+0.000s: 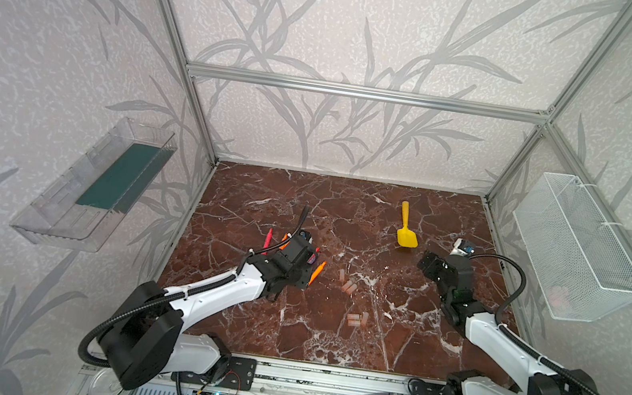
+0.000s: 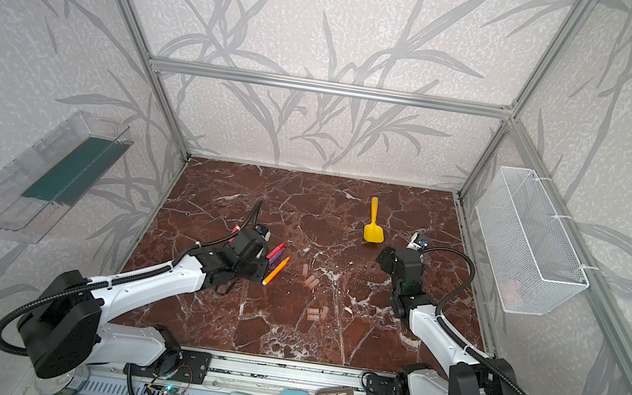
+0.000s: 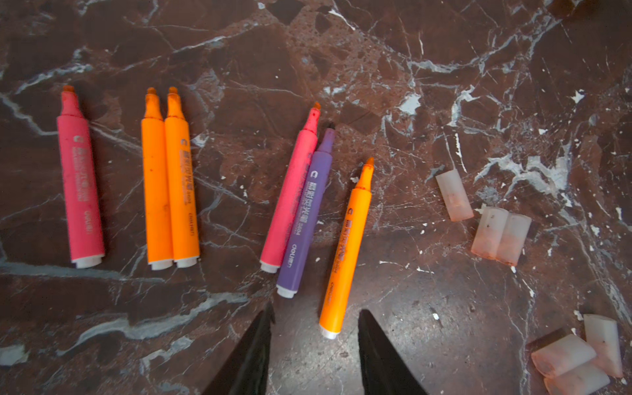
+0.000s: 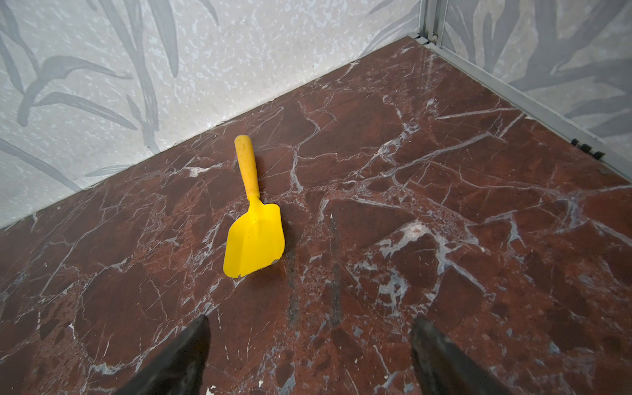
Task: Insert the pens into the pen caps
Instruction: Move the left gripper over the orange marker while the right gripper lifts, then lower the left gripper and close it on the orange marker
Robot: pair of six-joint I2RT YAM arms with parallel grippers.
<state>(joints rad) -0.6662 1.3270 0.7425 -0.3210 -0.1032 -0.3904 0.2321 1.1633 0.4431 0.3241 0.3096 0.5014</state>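
Shows six pens (image 3: 181, 191) lying flat and uncapped on the red marble table (image 1: 287, 329), at nine o'clock from its centre in both top views. Counts one red-pink pen (image 3: 80, 191) alone, two orange ones touching side by side, another red-pink touching the purple pen (image 3: 306, 219), then a lone orange pen (image 3: 345, 253) nearest the pen caps (image 3: 489, 232). Finds the left gripper (image 3: 316, 308) over them, jaws apart, straddling that lone pen's white end with a gap on either side, pinching nothing. Puts the six caps in two threes: one about the table's centre, the other at six o'clock from it. Has the right gripper (image 4: 311, 318) at three o'clock, jaws spread wide and empty, pointed toward a yellow shovel (image 4: 254, 236) at two o'clock
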